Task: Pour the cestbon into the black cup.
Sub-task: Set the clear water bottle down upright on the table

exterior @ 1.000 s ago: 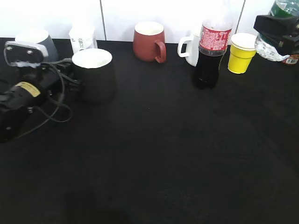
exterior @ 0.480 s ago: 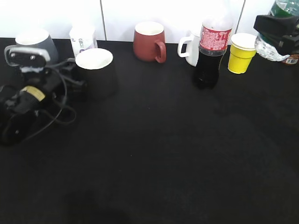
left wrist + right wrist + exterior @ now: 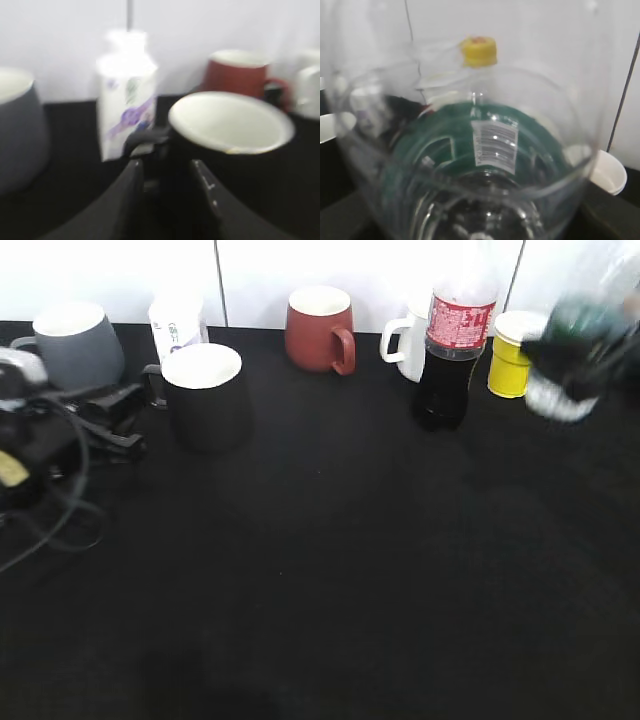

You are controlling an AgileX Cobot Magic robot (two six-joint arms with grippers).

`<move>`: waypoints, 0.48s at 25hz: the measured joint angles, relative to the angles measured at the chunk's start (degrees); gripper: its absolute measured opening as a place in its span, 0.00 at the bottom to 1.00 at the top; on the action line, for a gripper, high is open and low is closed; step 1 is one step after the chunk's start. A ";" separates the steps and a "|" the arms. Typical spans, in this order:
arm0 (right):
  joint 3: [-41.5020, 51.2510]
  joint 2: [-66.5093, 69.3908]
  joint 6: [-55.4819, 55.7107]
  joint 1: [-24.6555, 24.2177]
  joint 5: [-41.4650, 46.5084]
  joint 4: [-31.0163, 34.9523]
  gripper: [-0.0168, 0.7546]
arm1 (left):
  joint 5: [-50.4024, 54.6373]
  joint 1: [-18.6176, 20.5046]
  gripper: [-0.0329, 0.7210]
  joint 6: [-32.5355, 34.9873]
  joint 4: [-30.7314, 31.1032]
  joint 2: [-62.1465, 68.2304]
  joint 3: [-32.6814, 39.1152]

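A: Where is the cestbon [image 3: 572,350], and which way does it point?

B: Blurred, off the table [image 3: 350,570] at the far right by the yellow cup [image 3: 508,362]. The right wrist view looks along its length, neck end nearest.

A: And the grippers?

B: The left gripper [image 3: 167,187] stands parted just beside the black cup [image 3: 205,395] (handle side); the right gripper holds the cestbon.

A: Room? Writing?

B: Bare black table in front; the cola bottle [image 3: 452,345] has an unreadable red label.

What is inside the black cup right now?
The black cup shows only a bare white inside down to where its near wall cuts off the view; the bottom is hidden. The water bottle hangs far off to the right.
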 joint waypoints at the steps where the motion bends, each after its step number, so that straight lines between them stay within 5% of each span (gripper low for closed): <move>1: 0.00 2.74 -4.33 0.00 0.06 2.94 0.66 | -0.01 0.00 0.36 0.00 0.87 -2.70 1.69; 6: 0.00 14.34 -20.30 0.00 -5.83 24.06 0.66 | 0.66 0.00 0.36 0.00 6.29 -11.67 3.36; 12: -0.05 22.73 -25.75 0.00 -13.32 30.48 0.66 | 1.15 0.00 0.36 0.00 7.25 -13.11 3.36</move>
